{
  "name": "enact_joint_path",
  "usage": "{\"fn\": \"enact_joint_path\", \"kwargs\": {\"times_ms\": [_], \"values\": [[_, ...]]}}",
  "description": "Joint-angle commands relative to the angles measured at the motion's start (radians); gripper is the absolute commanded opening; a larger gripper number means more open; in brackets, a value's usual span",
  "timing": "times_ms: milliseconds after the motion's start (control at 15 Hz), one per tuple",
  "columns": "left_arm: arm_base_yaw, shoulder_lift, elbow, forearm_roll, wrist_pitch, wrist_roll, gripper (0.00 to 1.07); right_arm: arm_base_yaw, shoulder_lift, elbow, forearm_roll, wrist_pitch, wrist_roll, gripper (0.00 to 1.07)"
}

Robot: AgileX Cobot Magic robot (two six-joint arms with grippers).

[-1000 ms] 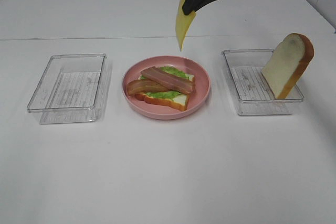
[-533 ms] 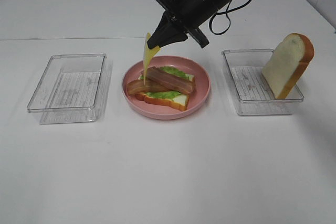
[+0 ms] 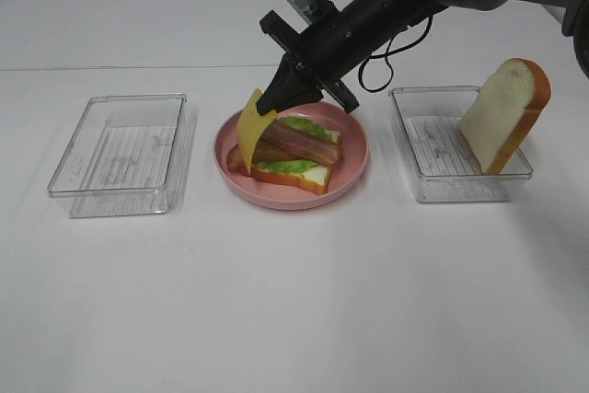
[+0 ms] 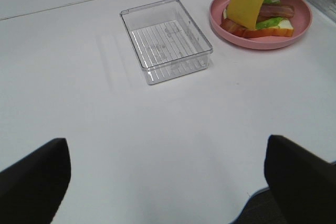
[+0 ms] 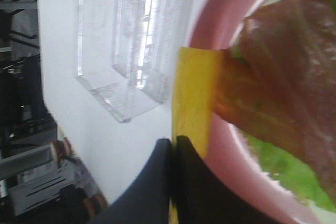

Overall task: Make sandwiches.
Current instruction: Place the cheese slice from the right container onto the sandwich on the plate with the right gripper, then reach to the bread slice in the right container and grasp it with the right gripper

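Well above the white surface (image 3: 294, 301) the left tool (image 4: 168, 182) hangs with its fingers (image 4: 31, 179) wide apart and nothing between them. Farther back, an empty tray (image 3: 120, 154) sits left of the pink plate (image 3: 354, 167), which carries bread (image 3: 294, 175), lettuce (image 3: 290, 166) and bacon (image 3: 299, 140). The right tool (image 3: 276, 98) is clamped on the cheese (image 3: 248, 128), whose lower edge seems to touch the bacon. The second slice (image 3: 504, 115) leans in the right tray (image 3: 433, 186).

You have open table (image 3: 304, 301) along the whole near edge. Toward the far edge, the right arm (image 3: 396, 2) slants over the plate (image 3: 354, 167), blocking it from above. A tray (image 3: 120, 154) flanks the plate on the left; the other tray (image 3: 456, 181) holds upright bread (image 3: 506, 112)
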Motion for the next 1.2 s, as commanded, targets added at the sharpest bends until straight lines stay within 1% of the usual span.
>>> {"fn": "enact_joint_path", "kwargs": {"times_ms": [67, 333, 400, 467, 533, 667, 733, 800, 867, 1000, 1200], "values": [[0.001, -0.023, 0.002, 0.002, -0.010, -0.009, 0.95, 0.001, -0.027, 0.007, -0.140, -0.043, 0.063, 0.00], [0.001, -0.023, 0.002, 0.002, -0.010, -0.009, 0.95, 0.001, -0.057, 0.005, -0.336, -0.068, 0.182, 0.00], [0.001, -0.023, 0.002, 0.002, -0.010, -0.009, 0.95, 0.001, -0.057, 0.005, -0.336, -0.068, 0.182, 0.00], [0.001, -0.023, 0.002, 0.002, -0.010, -0.009, 0.95, 0.001, -0.057, 0.005, -0.341, -0.068, 0.202, 0.04], [0.001, -0.023, 0.002, 0.002, -0.010, -0.009, 0.95, 0.001, -0.057, 0.005, -0.341, -0.068, 0.221, 0.15], [0.001, -0.023, 0.002, 0.002, -0.010, -0.009, 0.95, 0.001, -0.058, 0.005, -0.341, -0.066, 0.241, 0.54], [0.001, -0.023, 0.002, 0.002, -0.010, -0.009, 0.95, 0.001, -0.060, 0.005, -0.341, -0.064, 0.241, 0.70], [0.001, -0.023, 0.002, 0.002, -0.010, -0.009, 0.95, 0.001, -0.060, 0.005, -0.341, -0.064, 0.241, 0.70], [0.001, -0.023, 0.002, 0.002, -0.010, -0.009, 0.95, 0.001, -0.071, 0.005, -0.349, -0.061, 0.241, 0.79], [0.001, -0.023, 0.002, 0.002, -0.010, -0.009, 0.95, 0.001, -0.105, 0.005, -0.394, -0.061, 0.241, 0.78], [0.001, -0.023, 0.002, 0.002, -0.010, -0.009, 0.95, 0.001, -0.197, 0.005, -0.541, -0.064, 0.242, 0.78]]}}
